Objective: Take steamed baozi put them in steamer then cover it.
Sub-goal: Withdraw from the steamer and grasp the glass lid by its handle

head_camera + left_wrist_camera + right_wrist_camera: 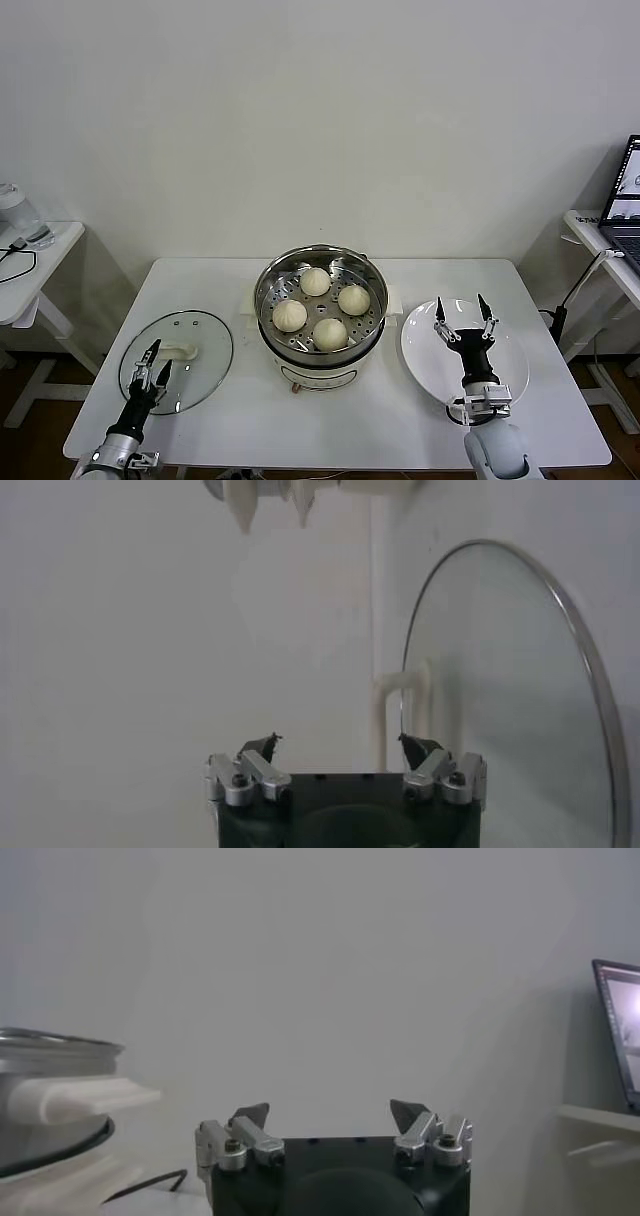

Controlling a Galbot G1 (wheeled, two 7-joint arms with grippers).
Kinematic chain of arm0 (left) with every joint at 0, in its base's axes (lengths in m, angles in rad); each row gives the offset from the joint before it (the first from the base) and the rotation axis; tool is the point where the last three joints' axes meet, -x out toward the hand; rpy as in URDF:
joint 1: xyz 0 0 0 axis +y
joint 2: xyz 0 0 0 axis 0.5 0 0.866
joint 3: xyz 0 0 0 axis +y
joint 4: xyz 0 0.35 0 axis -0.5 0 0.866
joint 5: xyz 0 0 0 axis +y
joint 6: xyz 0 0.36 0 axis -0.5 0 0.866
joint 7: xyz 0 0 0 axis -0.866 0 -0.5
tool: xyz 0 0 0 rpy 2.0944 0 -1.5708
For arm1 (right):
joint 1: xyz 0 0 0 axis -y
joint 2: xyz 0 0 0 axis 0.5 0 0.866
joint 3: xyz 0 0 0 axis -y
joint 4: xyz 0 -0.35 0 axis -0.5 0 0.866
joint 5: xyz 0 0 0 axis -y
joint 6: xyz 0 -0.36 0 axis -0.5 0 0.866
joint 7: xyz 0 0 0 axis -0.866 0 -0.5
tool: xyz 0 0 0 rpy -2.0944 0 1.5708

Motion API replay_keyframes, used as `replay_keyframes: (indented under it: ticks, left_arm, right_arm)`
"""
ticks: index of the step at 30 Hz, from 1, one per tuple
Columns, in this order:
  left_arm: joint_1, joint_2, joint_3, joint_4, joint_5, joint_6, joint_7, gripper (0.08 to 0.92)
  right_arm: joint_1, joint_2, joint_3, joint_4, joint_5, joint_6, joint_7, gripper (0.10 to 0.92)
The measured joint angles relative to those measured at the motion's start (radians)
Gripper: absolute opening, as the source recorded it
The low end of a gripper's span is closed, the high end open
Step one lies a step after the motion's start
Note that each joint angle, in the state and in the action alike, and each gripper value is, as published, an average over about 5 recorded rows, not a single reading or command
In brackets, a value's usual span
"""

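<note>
Four steamed baozi [321,308] sit inside the uncovered steamer [320,316] mid-tabletop [400,420]; the cover [177,360] lies left beneath the released left pincer [153,366]; right pincer [461,319] released above a plate [510,378].

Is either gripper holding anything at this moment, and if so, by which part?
Nothing is held. The left gripper is open over the cover, near its handle. The right gripper is open above the empty white plate.

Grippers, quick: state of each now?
Left gripper: open, empty, over the glass lid.
Right gripper: open, empty, over the white plate.
</note>
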Motion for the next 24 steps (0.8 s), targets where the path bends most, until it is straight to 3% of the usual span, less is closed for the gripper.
replay_keyframes:
  ticks: [24]
  left_arm:
    - [-0.125, -0.008, 0.039, 0.089, 0.009, 0.021, 0.005, 0.823]
  right_arm:
    - [-0.014, 0.01, 0.015, -0.001, -0.027, 0.005, -0.009, 0.823]
